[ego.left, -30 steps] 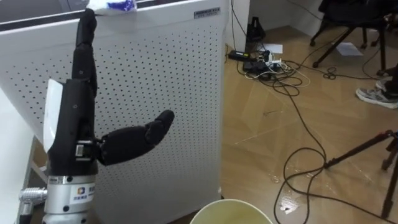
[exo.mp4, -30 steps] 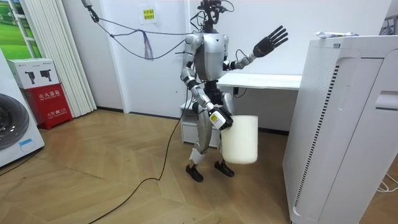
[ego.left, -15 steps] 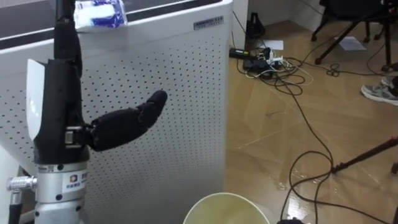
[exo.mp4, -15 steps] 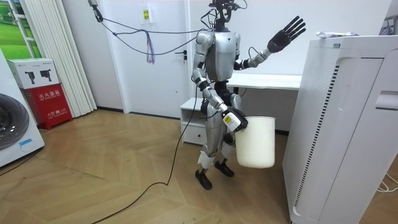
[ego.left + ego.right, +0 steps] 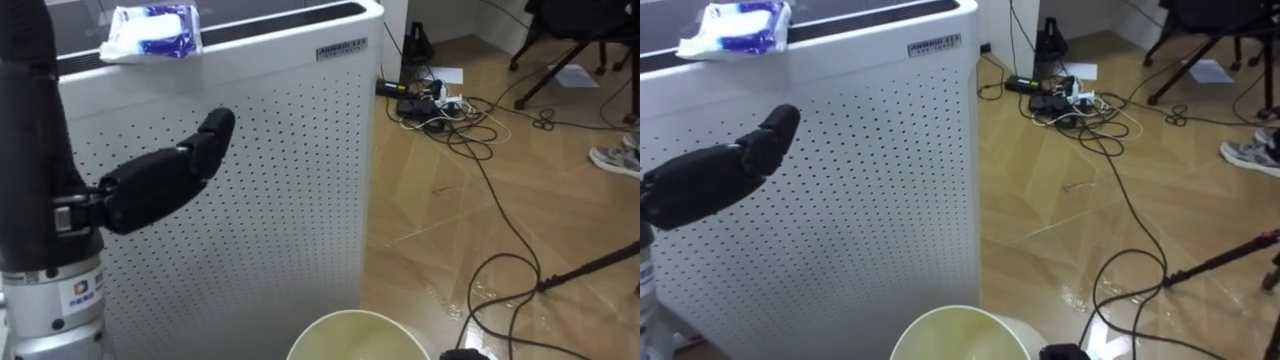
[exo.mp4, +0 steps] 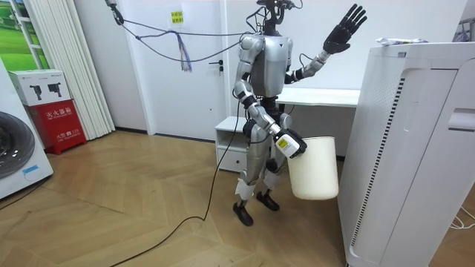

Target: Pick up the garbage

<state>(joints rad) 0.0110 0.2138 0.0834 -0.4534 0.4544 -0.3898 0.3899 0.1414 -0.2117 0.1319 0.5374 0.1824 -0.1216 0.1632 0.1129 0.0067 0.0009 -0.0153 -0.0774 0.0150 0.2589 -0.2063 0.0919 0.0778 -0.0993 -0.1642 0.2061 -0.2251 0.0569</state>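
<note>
I stand beside the tall white perforated unit [image 5: 260,170] with my left hand [image 5: 40,170] raised in front of its panel, fingers straight and thumb spread wide, grasping nothing. My right hand [image 6: 288,145] is low at my side, clasping the rim of the white bin [image 6: 312,169]. The garbage, a crumpled white-and-blue packet [image 5: 150,30], lies flat on the unit's top near the front edge, apart from my fingers and just to their right in the eye views. I judge this to be the reach: the packet is untouched and the pick has not begun. The next move calls for lifting my left hand over the top edge and bringing it down on the packet. The thumb and fingers should then close across its short side without nudging it back along the smooth top. After that comes the carry down to the bin, whose open mouth shows at the bottom of the eye views. The packet's long axis runs across the view, roughly parallel to the unit's front edge. One end points toward my left hand, the other toward the unit's right corner. Cables [image 5: 470,140] sprawl on the wooden floor [image 5: 500,220] beyond the unit.
</note>
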